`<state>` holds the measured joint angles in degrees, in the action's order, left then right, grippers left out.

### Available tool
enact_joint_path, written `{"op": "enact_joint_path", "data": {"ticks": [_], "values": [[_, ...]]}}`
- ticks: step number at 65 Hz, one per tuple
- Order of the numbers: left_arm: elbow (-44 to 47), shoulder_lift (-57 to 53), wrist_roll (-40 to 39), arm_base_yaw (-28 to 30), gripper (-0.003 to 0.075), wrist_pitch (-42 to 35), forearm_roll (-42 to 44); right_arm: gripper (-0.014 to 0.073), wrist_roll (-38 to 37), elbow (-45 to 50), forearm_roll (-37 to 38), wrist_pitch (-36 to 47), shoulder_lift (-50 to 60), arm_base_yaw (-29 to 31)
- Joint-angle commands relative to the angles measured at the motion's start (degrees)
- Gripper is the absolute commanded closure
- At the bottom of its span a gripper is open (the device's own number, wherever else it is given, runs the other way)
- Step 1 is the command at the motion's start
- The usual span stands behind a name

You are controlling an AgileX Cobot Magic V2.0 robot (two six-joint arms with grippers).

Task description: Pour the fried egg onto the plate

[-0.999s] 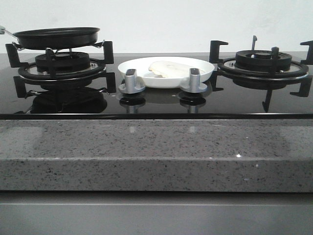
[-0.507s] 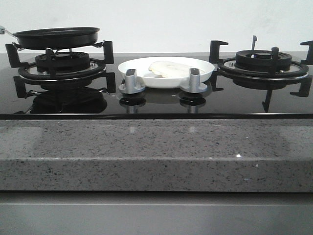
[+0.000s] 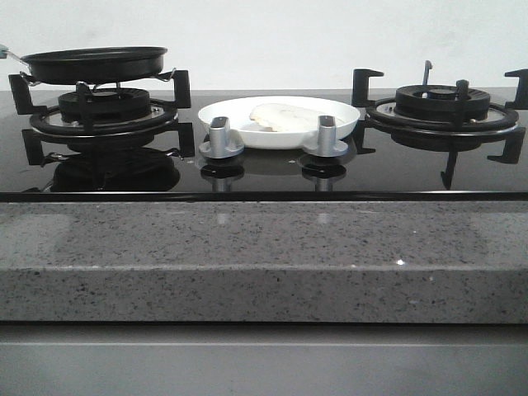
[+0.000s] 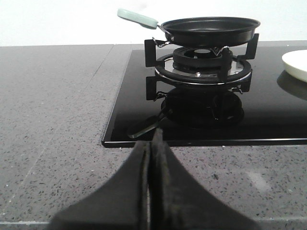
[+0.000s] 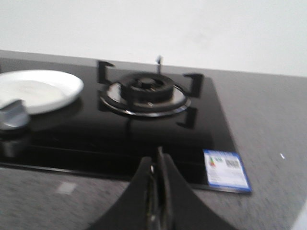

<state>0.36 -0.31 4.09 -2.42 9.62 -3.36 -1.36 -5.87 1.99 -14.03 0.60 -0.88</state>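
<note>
The fried egg lies in the white plate, which stands on the black hob between the two burners. The plate's edge also shows in the left wrist view and the right wrist view. The black frying pan sits empty on the left burner, its pale green handle pointing away from the plate. My left gripper is shut and empty over the grey counter in front of the hob's left corner. My right gripper is shut and empty over the hob's front edge near the right burner. Neither gripper shows in the front view.
Two silver knobs stand in front of the plate. The right burner carries nothing. A blue-edged label lies at the hob's front right corner. A speckled grey counter surrounds the hob.
The whole front view has shifted very slightly; the pan, plate and egg keep their places.
</note>
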Motion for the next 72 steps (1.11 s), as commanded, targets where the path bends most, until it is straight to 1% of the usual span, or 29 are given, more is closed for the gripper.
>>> {"op": "enact_joint_path", "data": {"ticks": [1, 8, 11, 72], "values": [[0.27, -1.02, -0.59, -0.58, 0.0739, -5.2, -0.16, 0.0662, 0.26, 3.05, -0.37, 8.46, 1.06, 2.76], [0.27, -1.02, -0.59, -0.58, 0.0739, -5.2, -0.16, 0.0662, 0.26, 7.34, -0.37, 10.96, 1.06, 3.3], [0.27, -1.02, -0.59, -0.58, 0.0739, -5.2, -0.16, 0.0662, 0.26, 7.16, -0.37, 9.37, 1.06, 3.3], [0.27, -1.02, -0.59, -0.58, 0.0739, -5.2, -0.16, 0.0662, 0.26, 7.16, -0.37, 9.38, 1.06, 3.3]]}}
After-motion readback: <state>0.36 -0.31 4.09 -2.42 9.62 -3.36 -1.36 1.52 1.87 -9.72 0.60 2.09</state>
